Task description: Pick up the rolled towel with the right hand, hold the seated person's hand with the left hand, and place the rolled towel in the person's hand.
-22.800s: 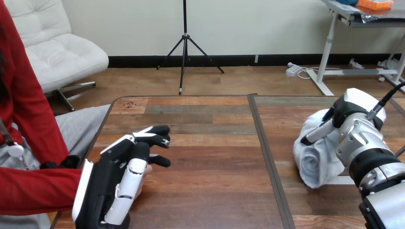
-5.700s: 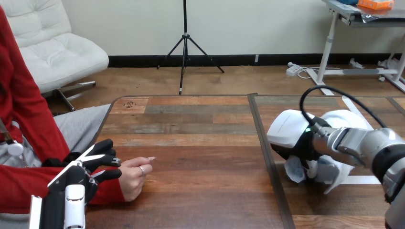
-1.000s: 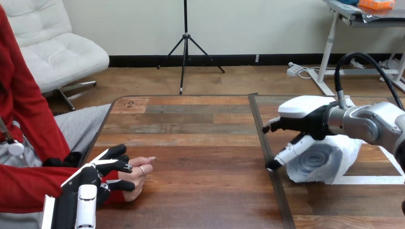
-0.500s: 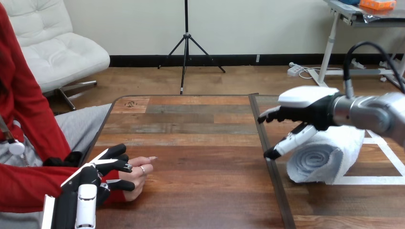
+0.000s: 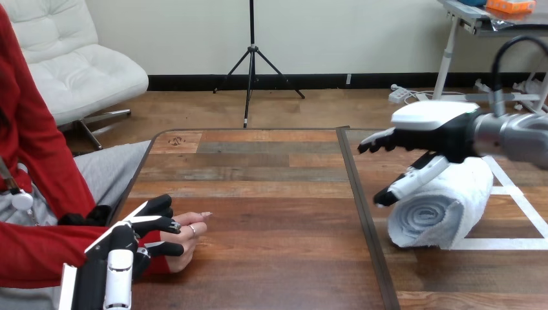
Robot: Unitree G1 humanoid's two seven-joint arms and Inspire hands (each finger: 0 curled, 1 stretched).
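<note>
Rolled towel (image 5: 434,210) laid on table (image 5: 271,187), upper edge partly hidden by right hand (image 5: 439,132), spread open just above. Well left of towel, person's hand (image 5: 184,234) overlapped by left hand (image 5: 119,255); grip cannot be told.

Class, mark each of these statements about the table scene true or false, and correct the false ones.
1. The rolled towel lies on the table. True.
2. The right hand is curled tightly round the rolled towel. False: the hand is open, its fingers straight, above the towel.
3. The rolled towel sits in the person's hand. False: that hand is empty at the table's left side, and the towel is far off at the right.
4. The left hand is next to the person's hand. True.
</note>
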